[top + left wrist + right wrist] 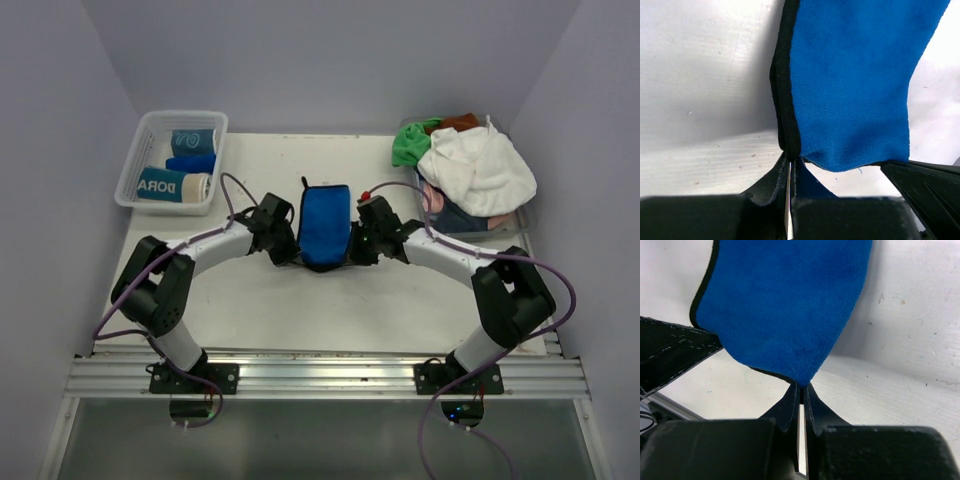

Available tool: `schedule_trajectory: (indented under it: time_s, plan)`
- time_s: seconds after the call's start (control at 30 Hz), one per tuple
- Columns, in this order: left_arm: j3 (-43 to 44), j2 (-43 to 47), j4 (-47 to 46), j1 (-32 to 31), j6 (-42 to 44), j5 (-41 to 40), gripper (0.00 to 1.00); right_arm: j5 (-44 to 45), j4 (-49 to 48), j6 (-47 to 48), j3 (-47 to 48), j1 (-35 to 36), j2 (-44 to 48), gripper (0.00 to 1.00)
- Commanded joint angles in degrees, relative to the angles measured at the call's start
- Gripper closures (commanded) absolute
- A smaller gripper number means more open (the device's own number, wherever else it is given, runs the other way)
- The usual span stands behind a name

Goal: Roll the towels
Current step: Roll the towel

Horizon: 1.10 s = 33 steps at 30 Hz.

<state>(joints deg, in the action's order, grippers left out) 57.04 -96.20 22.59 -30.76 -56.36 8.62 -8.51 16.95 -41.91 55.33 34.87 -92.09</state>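
Evidently the blue towel (325, 222) was pinched by two corners, left gripper (790, 157) and right gripper (801, 386) each clamped on its hem. Presumably the edge was kept straight for even rolling.

Blue towel (325, 222) held mid-table.
Left gripper (291, 240) and right gripper (357, 244) flank it; rolled towels (175, 186) sit in the basket (132, 160).
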Motion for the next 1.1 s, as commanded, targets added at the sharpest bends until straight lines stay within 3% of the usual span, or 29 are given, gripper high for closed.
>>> schedule_trajectory:
  time_s: [0.0,1.07]
  plan:
    - [4.04,1.20,1.23,0.97,0.99,-0.01,1.00,0.87,0.98,1.30,4.08,-0.59,0.25,1.00]
    - [24.00,-20.43,2.28,8.09,4.33,4.91,0.98,-1.24,3.35,3.24,23.94,-7.54,-21.63,1.00]
